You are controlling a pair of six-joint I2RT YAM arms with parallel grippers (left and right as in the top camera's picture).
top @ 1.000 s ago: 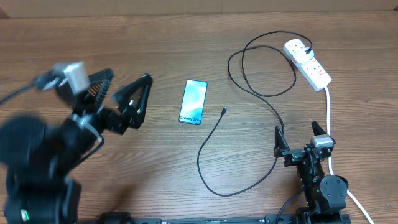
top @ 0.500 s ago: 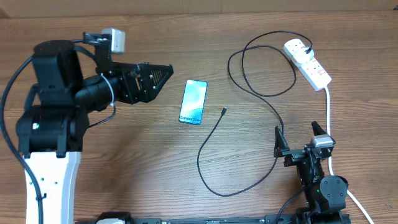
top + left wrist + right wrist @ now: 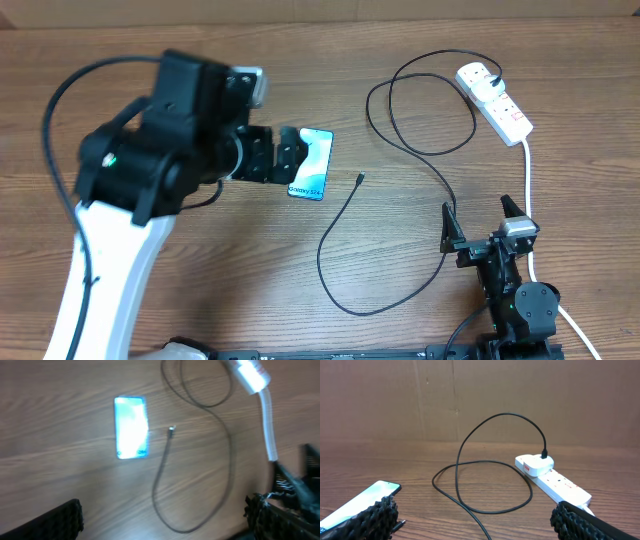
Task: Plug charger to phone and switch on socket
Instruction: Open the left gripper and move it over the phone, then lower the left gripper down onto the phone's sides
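Above the phone (image 3: 314, 168), toward its left edge, my left gripper (image 3: 162, 506) hangs with its fingers (image 3: 59, 521) spread wide and nothing between them. The phone lies flat, screen up, on the wooden table (image 3: 200, 290). The charger's connector tip (image 3: 360, 179) rests just right of it, level with the end that carries the small text, close but not touching. From there the charger cable (image 3: 330, 270) curls toward me, then runs off right of the phone in loose loops to its plug (image 3: 478, 75). The plug already sits in the power strip (image 3: 500, 105), well right of the phone and farther back. My right gripper (image 3: 478, 210) waits well right of the phone on the near side, also fully spread and empty.

As I judge it, the step in hand is taking up the connector. I should shift right off the phone, come straight down on the tip, and close on the hard connector body rather than the limp cable behind it, so it cannot swivel. I cannot make out the phone's port, so I would confirm which end it is on before lining up. The phone will likely skate on bare wood, so the other gripper should brace its far end while I push in. The strip's switches (image 3: 511, 114) are too small to read.
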